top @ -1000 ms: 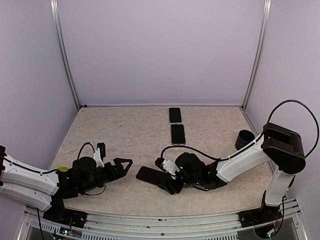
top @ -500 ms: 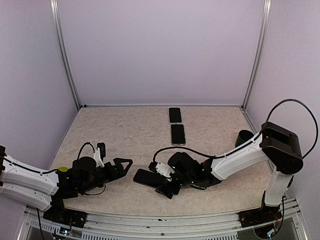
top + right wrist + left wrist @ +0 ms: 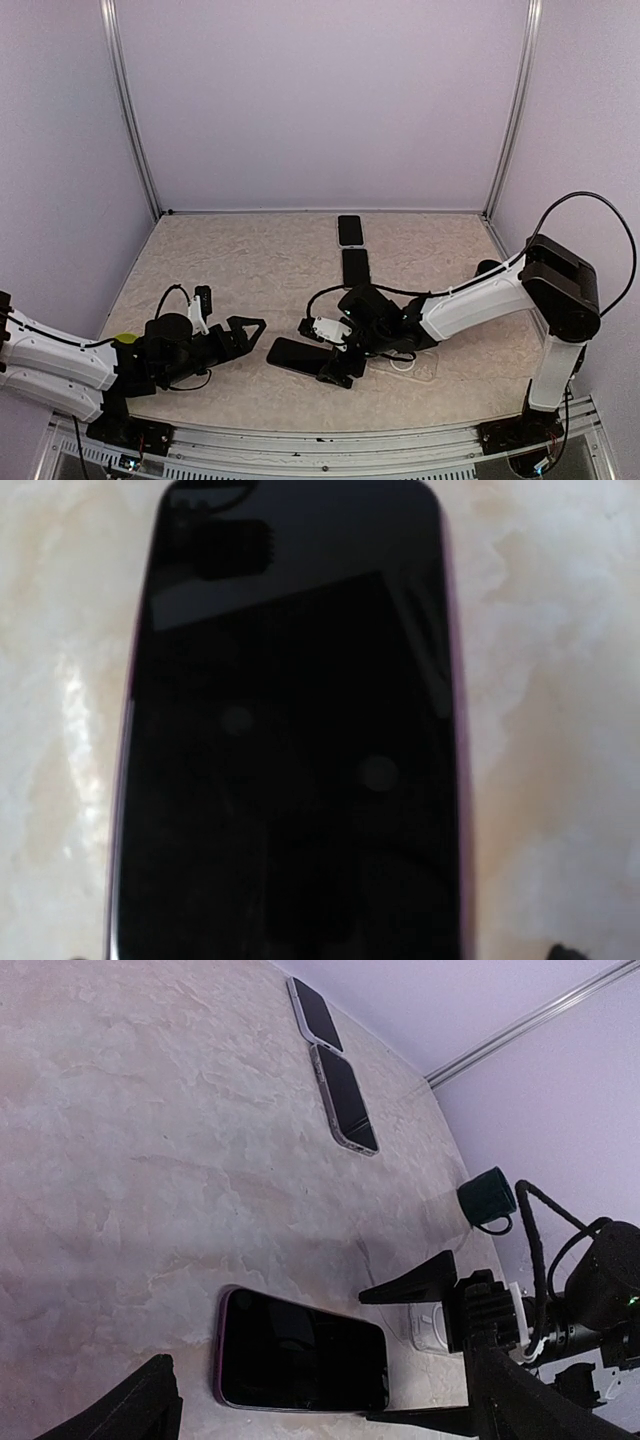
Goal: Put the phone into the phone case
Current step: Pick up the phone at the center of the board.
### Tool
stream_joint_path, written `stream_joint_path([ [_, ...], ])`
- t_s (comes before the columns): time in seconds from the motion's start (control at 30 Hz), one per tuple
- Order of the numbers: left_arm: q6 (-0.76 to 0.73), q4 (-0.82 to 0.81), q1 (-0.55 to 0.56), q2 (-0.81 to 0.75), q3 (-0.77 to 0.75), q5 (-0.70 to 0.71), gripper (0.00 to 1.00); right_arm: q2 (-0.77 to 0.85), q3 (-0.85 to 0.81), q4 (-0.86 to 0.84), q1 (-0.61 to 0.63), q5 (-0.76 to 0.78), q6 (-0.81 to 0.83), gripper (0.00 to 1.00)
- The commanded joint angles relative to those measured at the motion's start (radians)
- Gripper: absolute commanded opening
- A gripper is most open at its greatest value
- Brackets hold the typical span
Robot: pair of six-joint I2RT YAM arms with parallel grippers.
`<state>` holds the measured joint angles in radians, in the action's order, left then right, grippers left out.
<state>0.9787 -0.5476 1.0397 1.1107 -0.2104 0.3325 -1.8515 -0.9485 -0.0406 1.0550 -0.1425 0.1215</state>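
The beige marbled table [image 3: 240, 260] is showing wide bare surface across its left and middle. Two dark flat rectangular phones [image 3: 352, 248] are lying end to end near the back wall. A dark teal ceramic mug [image 3: 488, 1198] is standing near the right edge.

The purple-rimmed black-screened phone [image 3: 293, 353] is lying flat, screen up, near the front edge between the two arms, with free surface on its far side.

A clear flat rectangular piece [image 3: 425, 368] is lying faintly visible beneath the right forearm, just right of the phone. Whether it is the case cannot be told.

The right arm is reaching low and leftward across the table. The right gripper [image 3: 320, 352] is standing with its fingers [image 3: 415, 1282] spread wide, straddling the phone's right end, and the far finger is standing clear of the phone's edge.

The left arm is lying low and pointing right. The left gripper [image 3: 253, 335] is spread wide and holding nothing, near the phone's left end but apart from it.
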Motion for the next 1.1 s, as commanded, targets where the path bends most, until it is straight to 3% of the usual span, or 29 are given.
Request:
stream_joint_path([
  [0.0,-0.015,-0.01,-0.006,-0.009,-0.021,-0.01,0.99,-0.042,-0.047,0.07,-0.016,-0.09,0.048,0.97],
  [0.43,0.081,0.047,-0.015,-0.02,-0.024,0.062,0.99,-0.108,-0.06,0.069,-0.015,-0.11,0.026,0.87],
  [0.6,0.146,-0.217,-0.053,-0.033,0.117,-0.045,0.99,-0.094,-0.047,0.049,-0.015,-0.104,0.022,0.85],
  [0.67,0.175,-0.253,-0.069,-0.024,0.148,-0.063,0.99,-0.086,-0.036,0.044,-0.015,-0.114,0.022,0.83],
  [0.83,0.173,0.009,-0.068,-0.018,0.027,-0.019,0.99,-0.082,-0.035,0.043,-0.015,-0.145,0.031,0.73],
  [0.97,0.172,0.274,-0.005,-0.013,-0.095,0.145,0.99,-0.078,-0.028,0.044,-0.015,-0.181,0.036,0.57],
  [1.07,0.168,0.386,0.042,-0.007,-0.151,0.253,0.99,-0.076,-0.023,0.042,-0.015,-0.187,0.035,0.54],
])
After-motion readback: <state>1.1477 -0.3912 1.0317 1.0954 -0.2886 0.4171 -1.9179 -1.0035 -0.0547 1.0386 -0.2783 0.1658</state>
